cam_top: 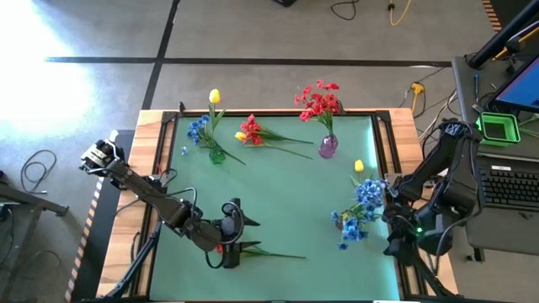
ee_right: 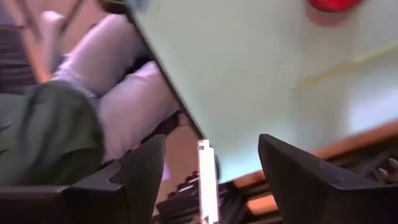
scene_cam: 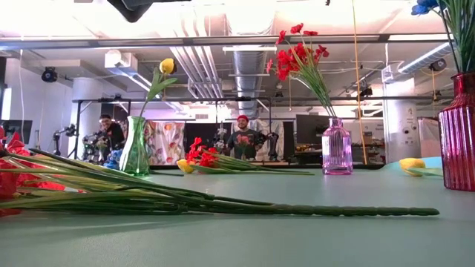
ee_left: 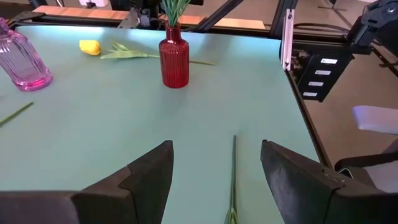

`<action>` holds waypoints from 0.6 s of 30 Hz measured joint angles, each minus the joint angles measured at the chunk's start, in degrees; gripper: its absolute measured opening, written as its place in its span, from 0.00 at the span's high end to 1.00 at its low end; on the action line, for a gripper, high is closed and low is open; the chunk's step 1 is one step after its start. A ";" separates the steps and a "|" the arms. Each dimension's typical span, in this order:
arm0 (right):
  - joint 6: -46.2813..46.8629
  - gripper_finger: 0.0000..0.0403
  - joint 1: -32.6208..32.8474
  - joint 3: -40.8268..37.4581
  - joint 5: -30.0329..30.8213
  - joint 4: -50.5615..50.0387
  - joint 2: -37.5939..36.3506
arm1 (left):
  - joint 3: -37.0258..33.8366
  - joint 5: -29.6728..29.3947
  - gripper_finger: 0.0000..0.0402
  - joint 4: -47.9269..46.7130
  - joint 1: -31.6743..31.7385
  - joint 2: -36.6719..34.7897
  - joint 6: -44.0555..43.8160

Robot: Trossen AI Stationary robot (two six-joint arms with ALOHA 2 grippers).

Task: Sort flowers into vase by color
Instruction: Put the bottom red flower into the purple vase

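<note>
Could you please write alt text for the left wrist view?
The left gripper, fingers open, is held well above a thin green flower stem on the green table. Beyond stand a ribbed red vase, a pink glass vase and a lying yellow tulip.

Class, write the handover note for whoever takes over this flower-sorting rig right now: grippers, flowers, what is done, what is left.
Left gripper: open, held well above the red flower lying at the near edge.
Right gripper: open, moving above the table's right side.
Done: red blooms in pink vase; blue in red vase; yellow in green vase.
Left: lying red-yellow bunch, loose yellow tulip, blue flowers lying behind the green vase.
</note>
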 joint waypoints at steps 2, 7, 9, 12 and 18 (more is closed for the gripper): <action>-2.08 0.36 0.00 0.00 1.69 1.93 -0.94 | 0.00 0.00 0.43 0.01 0.00 0.00 -0.13; -10.70 0.35 -0.02 0.00 9.16 9.02 -3.19 | 0.02 0.02 0.43 -0.03 0.00 -0.02 -0.45; -14.15 0.34 -0.02 0.00 11.15 12.35 -4.11 | 0.00 0.02 0.43 -0.14 0.00 -0.02 -0.47; -18.90 0.33 -0.02 0.00 12.46 16.28 -5.19 | 0.00 0.02 0.43 -0.28 0.00 -0.02 -0.46; -25.73 0.33 -0.02 0.00 13.33 21.76 -6.66 | 0.01 -0.04 0.43 -0.44 0.02 -0.02 -0.47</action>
